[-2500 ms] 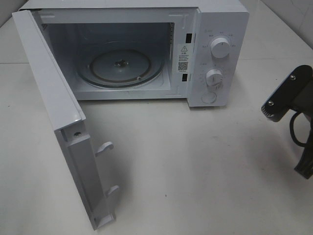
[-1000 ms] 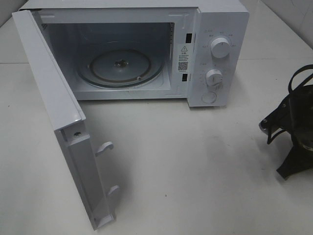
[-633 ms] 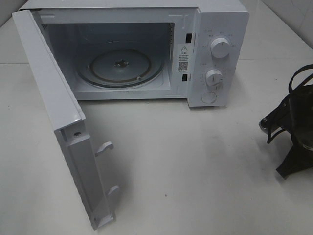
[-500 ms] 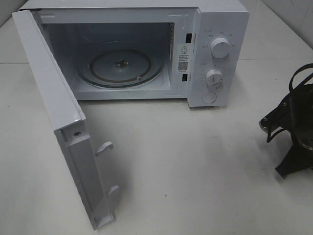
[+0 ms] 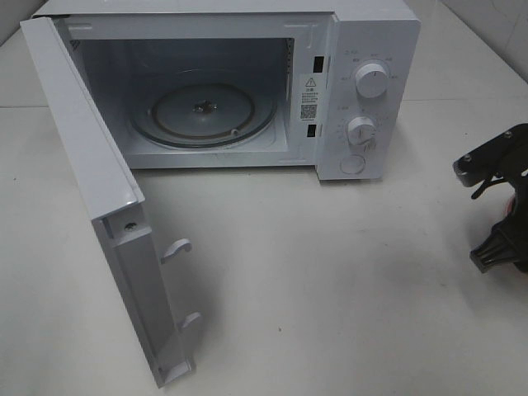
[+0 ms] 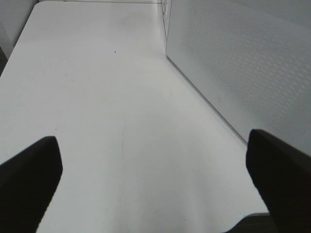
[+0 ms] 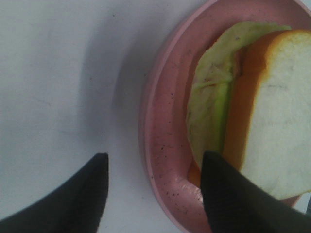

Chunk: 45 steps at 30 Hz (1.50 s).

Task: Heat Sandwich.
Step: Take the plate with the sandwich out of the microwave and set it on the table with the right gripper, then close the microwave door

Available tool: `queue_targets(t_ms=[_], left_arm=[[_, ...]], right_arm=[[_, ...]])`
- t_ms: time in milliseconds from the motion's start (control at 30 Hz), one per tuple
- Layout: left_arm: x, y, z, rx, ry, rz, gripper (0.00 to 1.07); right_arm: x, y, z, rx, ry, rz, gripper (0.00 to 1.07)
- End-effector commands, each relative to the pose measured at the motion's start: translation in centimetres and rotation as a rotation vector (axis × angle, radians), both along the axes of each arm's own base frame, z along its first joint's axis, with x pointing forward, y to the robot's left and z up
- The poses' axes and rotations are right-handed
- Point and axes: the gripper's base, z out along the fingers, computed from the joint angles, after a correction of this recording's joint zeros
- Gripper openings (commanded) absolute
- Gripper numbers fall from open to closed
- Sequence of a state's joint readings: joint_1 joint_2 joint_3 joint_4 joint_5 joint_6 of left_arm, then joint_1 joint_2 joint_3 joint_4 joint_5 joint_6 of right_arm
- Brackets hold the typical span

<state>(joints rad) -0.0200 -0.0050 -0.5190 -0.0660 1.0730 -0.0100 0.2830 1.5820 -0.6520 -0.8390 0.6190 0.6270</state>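
1. On the white surface (image 5: pixel 330 272), at the back of the exterior high view, stands a white microwave (image 5: pixel 371 25) with its cavity exposed.
2. Its door (image 5: pixel 82 165) swings out wide toward the front left, with two latch hooks (image 5: pixel 176 248) sticking out of the inner edge.
3. Inside the cavity lies a round glass turntable (image 5: pixel 202 111), bare.
4. The control panel on the microwave's right side carries two round knobs, upper knob (image 5: pixel 371 81) and lower knob (image 5: pixel 361 130), with a round button (image 5: pixel 352 163) below them.
5. The right arm (image 5: pixel 499 198) shows at the right edge of the exterior high view, well apart from the microwave.
6. A round pink plate (image 7: pixel 165 121) rests on the surface in the right wrist view.
7. The sandwich (image 7: pixel 257 116) lies on that plate, white bread over pale green leaf.
8. The right hand (image 7: pixel 153 187) has its fingers apart, one over the plate beside the sandwich, one over the surface, gripping nothing.
9. The left hand (image 6: pixel 155 179) hovers over bare surface beside the door's perforated panel (image 6: pixel 243 63), fingers spread wide and empty.
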Motion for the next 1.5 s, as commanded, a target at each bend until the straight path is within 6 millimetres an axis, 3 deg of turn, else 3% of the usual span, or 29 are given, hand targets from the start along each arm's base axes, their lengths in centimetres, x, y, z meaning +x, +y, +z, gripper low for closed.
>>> queue_targets(t_ms=[33,400,800,933,1200,1500], left_arm=[[-0.2,0.0,-0.1,-0.002,-0.015,-0.006,0.98],[-0.2,0.0,-0.1,-0.002,-0.015,-0.006,0.98],[-0.2,0.0,-0.1,-0.002,-0.015,-0.006,0.98],[-0.2,0.0,-0.1,-0.002,-0.015,-0.006,0.98],[-0.2,0.0,-0.1,-0.002,-0.015,-0.006,0.98],[-0.2,0.0,-0.1,-0.002,-0.015,-0.006,0.98]], right_arm=[[-0.5,0.1,1.3,0.042,-0.007,0.009,0.59],[-4.2,1.5,6.6,0.322,-0.048,0.131,0.78],[-9.3,1.0,11.3,0.454,-0.154,0.153,0.76],[-12.4,0.2,12.9,0.474,-0.193,0.145,0.76],[-16.1,-0.4,13.9,0.541,-0.217,0.130,0.76],[-19.0,-1.3,14.5,0.571,-0.288,0.109,0.76]])
